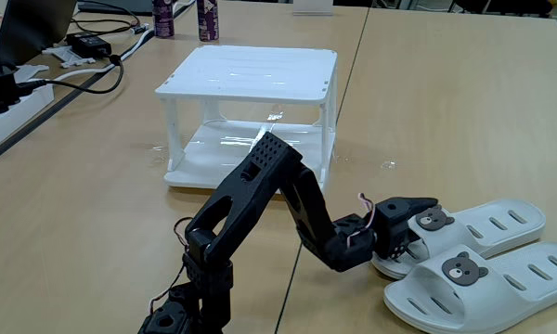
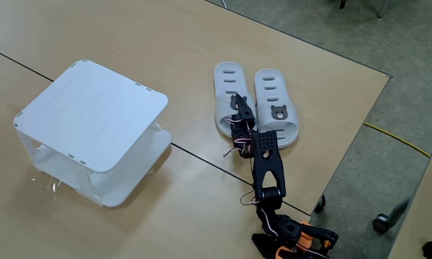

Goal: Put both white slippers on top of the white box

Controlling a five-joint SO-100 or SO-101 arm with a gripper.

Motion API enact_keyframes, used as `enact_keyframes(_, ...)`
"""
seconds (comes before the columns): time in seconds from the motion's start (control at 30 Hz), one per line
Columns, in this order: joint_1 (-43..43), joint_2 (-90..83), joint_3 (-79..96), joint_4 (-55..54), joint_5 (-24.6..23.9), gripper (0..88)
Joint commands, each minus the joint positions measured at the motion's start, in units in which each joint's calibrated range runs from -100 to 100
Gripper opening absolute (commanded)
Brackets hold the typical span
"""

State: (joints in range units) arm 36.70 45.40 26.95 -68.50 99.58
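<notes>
End effector (image 1: 416,225) reaches to clamp a rubbery slotted white slipper (image 1: 487,225) near the glossy square white box (image 1: 246,72)

The black arm (image 1: 260,199) rises from its base at the 7 o'clock corner of a fixed view, peaks at a perforated elbow near centre, then drops toward 4 o'clock. The wrist bends level, red and white wires looping above it. The gripper (image 1: 410,223) points toward 3 o'clock, its fingers (image 1: 418,206) low over the counter; how far they are parted is unclear. In another fixed view the arm (image 2: 266,162) stretches from 5 o'clock toward 12, gripper (image 2: 239,106) foremost.
</notes>
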Motion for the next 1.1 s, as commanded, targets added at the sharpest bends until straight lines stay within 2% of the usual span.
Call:
enact_keyframes(0.0,0.1,-0.5,-8.1,3.6,0.4,22.8)
enact_keyframes(0.27,0.4,-0.5,-8.1,4.3,0.4,20.0)
enact_keyframes(0.37,0.4,-0.6,-8.0,4.3,0.4,0.0)
enact_keyframes(0.57,0.1,-5.0,-8.8,5.8,0.4,0.7)
enact_keyframes(0.73,0.5,-26.4,-8.9,28.5,0.4,0.7)
enact_keyframes(0.87,0.2,-42.6,-9.5,40.9,0.4,0.7)
enact_keyframes(1.07,0.0,-54.7,-25.9,61.3,0.4,0.7)
